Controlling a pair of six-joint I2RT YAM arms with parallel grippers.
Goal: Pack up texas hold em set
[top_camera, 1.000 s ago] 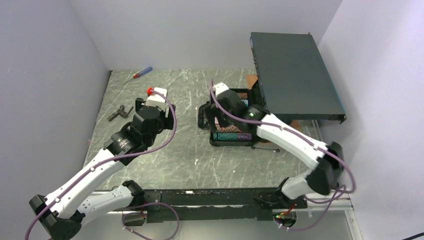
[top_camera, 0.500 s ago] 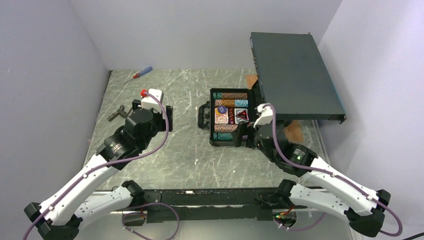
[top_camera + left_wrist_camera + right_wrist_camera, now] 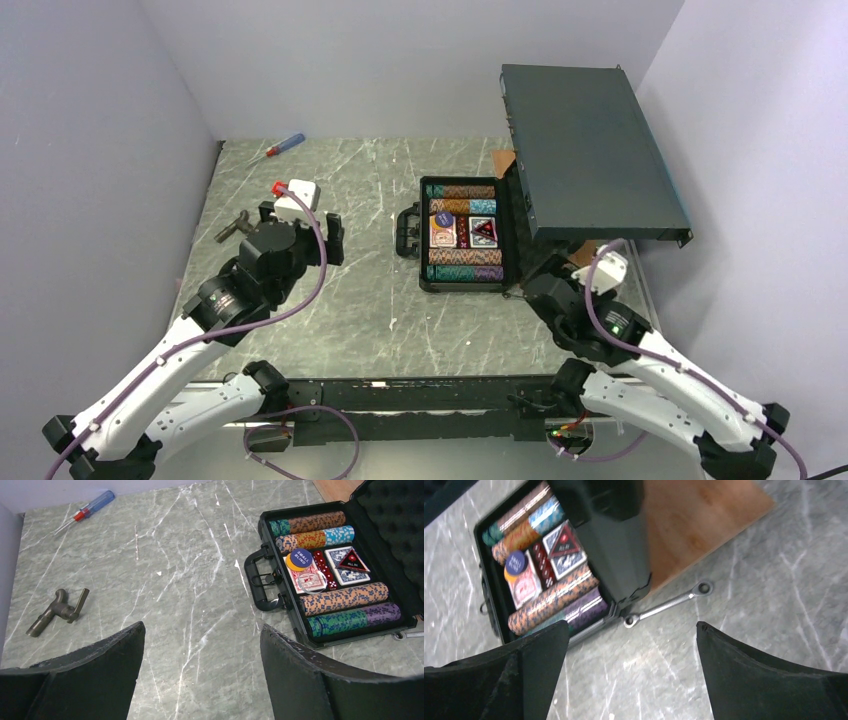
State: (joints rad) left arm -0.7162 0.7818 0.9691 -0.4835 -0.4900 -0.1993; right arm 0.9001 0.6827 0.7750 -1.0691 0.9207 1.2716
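- Your left claw (image 3: 201, 627) and right claw (image 3: 632, 625) both hang spread and empty above the tabletop (image 3: 190, 555).
- The poker case (image 3: 357, 635) sits right of centre with chips (image 3: 345, 597), card decks (image 3: 350, 576), dice (image 3: 324, 570) and buttons (image 3: 299, 560) seated inside.
- Remaining, by my reading: shut and latch the lid (image 3: 395, 525).

Loose tools, green marble tabletop (image 3: 370, 300).
Red-and-blue-handled screwdriver (image 3: 90, 509) lay far left, dull bronze fitting (image 3: 57, 611) nearer; silver wrench (image 3: 668, 604) lay beside wooden board (image 3: 704, 525).

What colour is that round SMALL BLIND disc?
The round SMALL BLIND button is dark blue with white lettering; clearest in left wrist view.
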